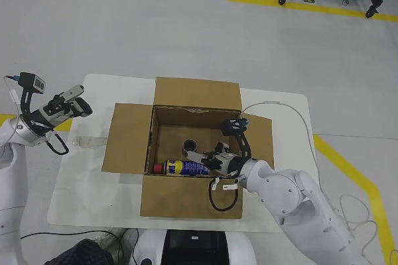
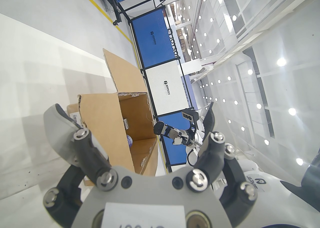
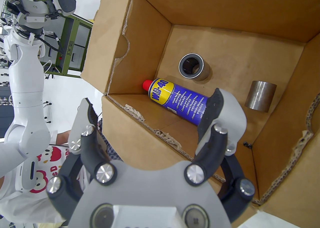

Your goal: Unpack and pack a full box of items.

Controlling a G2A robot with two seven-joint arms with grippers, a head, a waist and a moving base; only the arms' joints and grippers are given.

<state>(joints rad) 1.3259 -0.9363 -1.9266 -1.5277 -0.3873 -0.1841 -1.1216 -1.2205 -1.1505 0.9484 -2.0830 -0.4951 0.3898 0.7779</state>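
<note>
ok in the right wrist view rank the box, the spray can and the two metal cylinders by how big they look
1. cardboard box
2. spray can
3. hollow metal cylinder and plain metal cylinder: they look about alike, so not ranked

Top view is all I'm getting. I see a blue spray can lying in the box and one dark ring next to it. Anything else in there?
Observer: Yes, a plain metal sleeve rests on the floor of the box, apart from the spray can.
Operator: And that dark ring?
Observer: It is the open end of a short metal cylinder beside the can.
Operator: Is the right tool holding anything?
Observer: No, the right tool is open and empty, near the can's base.
</note>
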